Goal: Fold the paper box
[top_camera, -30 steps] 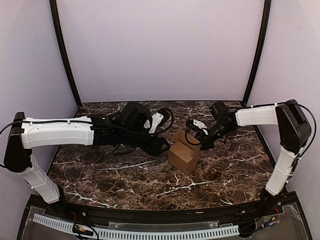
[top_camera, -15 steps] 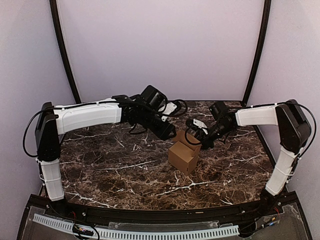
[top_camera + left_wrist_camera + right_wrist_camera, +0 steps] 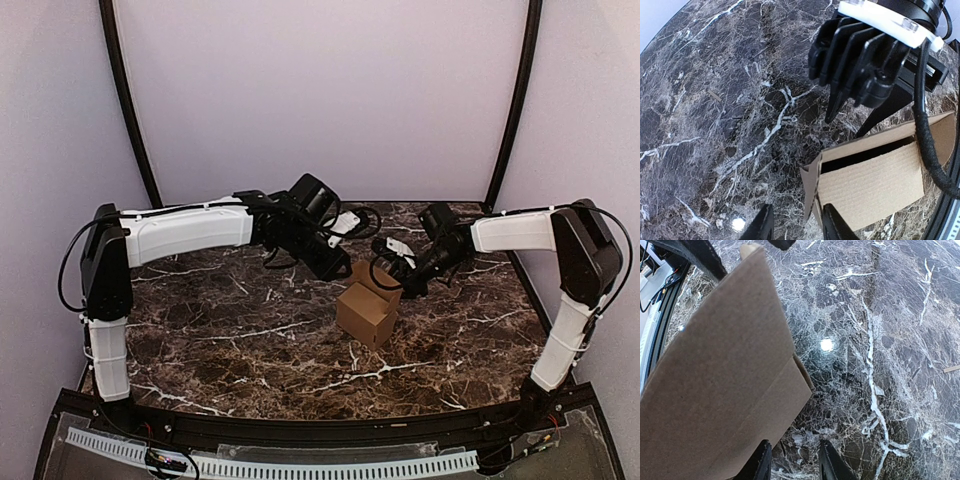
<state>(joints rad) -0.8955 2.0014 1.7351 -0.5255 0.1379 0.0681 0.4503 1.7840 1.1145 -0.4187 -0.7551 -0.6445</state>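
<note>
Marble table (image 3: 250,350) bears one paper box (image 3: 366,314) (two arms (image 3: 190,228) nearby).

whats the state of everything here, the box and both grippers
paper box: folded into a cube shape, standing upright, top not yet closed
left gripper: fingers apart, holding nothing, close to a corner of the box
right gripper: fingers apart, holding nothing, right beside the box
</note>
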